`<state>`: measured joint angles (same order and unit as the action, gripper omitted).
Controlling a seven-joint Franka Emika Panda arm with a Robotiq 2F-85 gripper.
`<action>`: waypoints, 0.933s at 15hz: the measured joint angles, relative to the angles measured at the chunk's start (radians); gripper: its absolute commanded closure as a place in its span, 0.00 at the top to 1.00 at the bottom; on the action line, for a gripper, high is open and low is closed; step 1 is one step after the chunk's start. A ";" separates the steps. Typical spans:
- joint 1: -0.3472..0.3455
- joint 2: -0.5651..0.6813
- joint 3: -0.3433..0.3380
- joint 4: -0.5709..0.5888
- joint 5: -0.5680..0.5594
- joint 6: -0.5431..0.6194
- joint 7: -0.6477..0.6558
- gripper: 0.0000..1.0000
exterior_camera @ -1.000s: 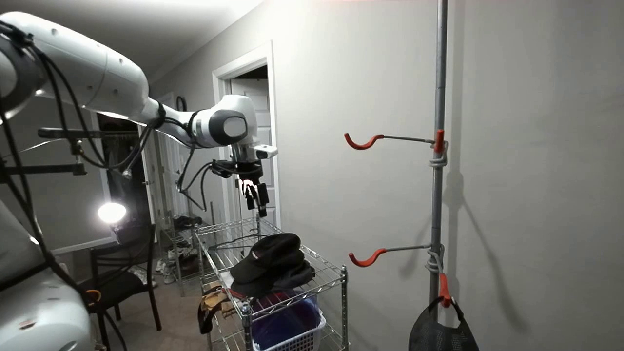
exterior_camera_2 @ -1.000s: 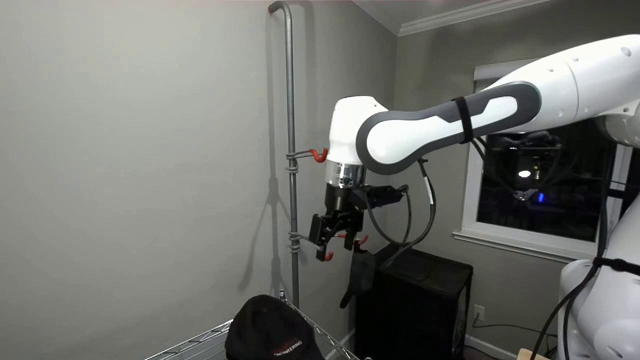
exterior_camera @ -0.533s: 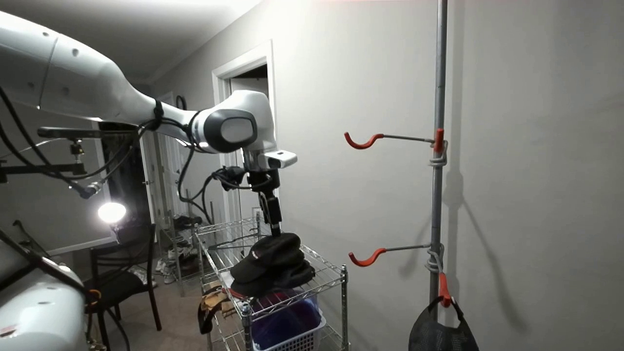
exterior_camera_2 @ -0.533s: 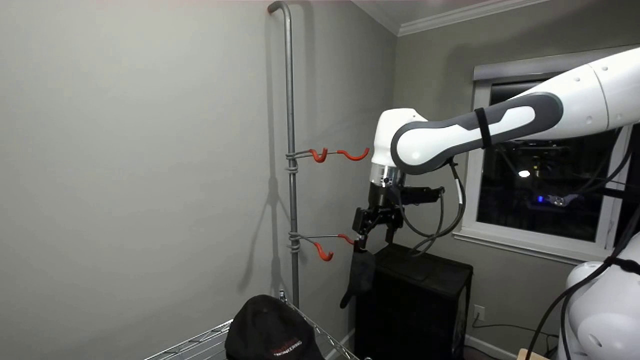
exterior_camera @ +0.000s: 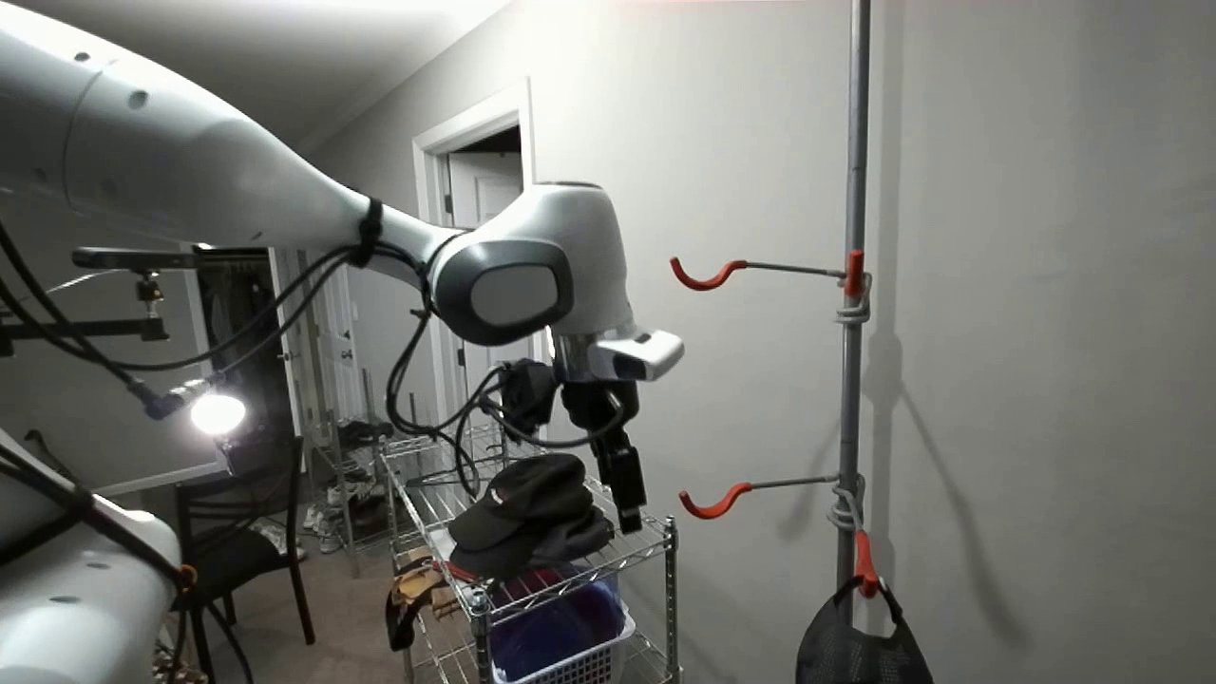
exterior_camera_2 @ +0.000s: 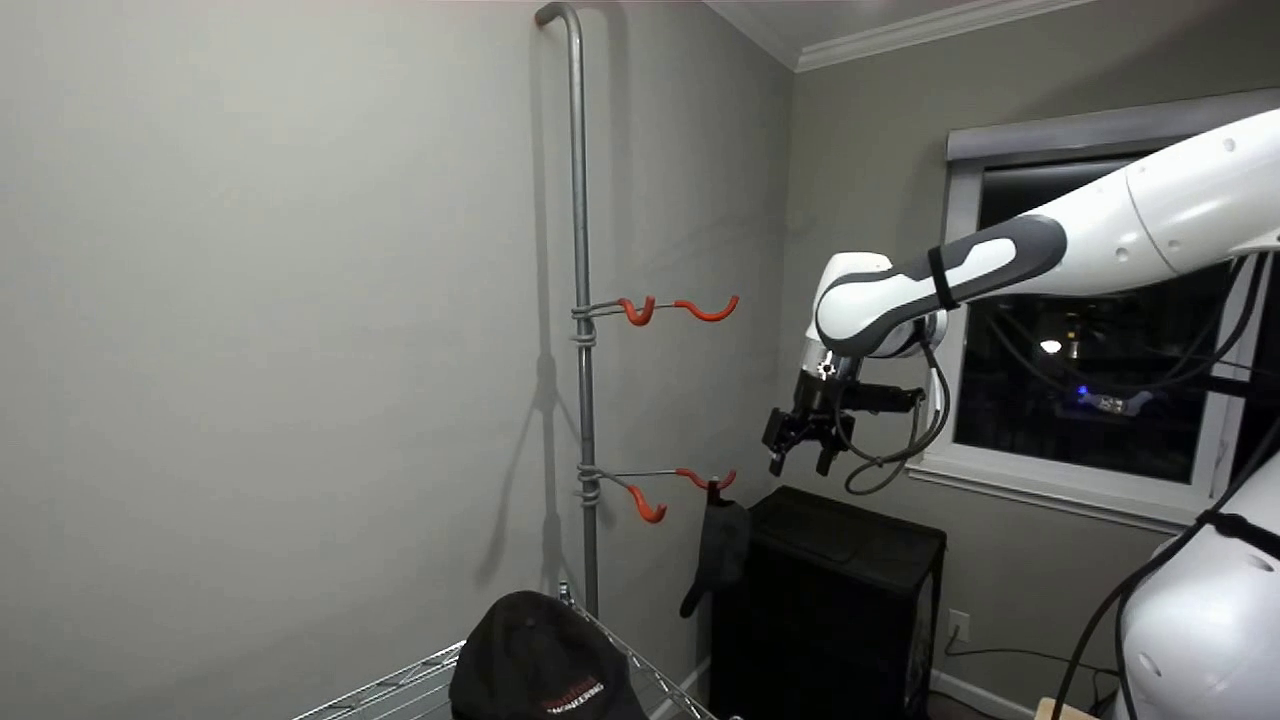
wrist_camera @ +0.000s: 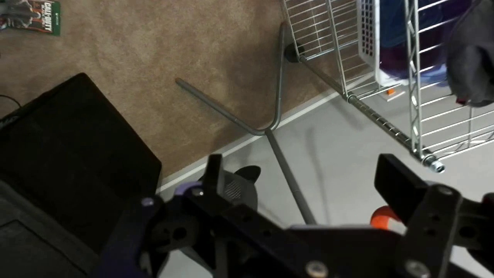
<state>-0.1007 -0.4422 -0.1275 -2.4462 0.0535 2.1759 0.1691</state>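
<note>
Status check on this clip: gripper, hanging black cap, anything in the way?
Black two-fingered gripper open, nothing held. Black mesh cap hanging from lower red-tipped metal hook, apart from gripper. Upper red-tipped hooks on grey metal pole: possible snag.

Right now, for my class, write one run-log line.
gripper: open, empty | mesh cap: hanging on red hook | dark caps: stacked on wire shelf

Obstructed and Cropped Items

In an exterior view, the gripper (exterior_camera: 630, 521) conceals part of the wire worktop (exterior_camera: 627, 559) along its wall-side edge. In an exterior view, the black cap (exterior_camera_2: 540, 645) by one corner is cut off below; its red lettering (exterior_camera_2: 571, 692) is illegible. Wrist view: grey cap (wrist_camera: 471, 73) cropped at right.
</note>
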 measured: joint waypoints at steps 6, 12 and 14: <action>-0.062 0.198 -0.070 -0.017 -0.003 0.301 -0.066 1.00; -0.081 0.431 -0.071 -0.026 -0.030 0.585 -0.045 1.00; -0.079 0.499 -0.070 -0.021 -0.041 0.657 -0.024 1.00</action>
<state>-0.1796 0.0570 -0.1979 -2.4675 0.0121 2.8327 0.1453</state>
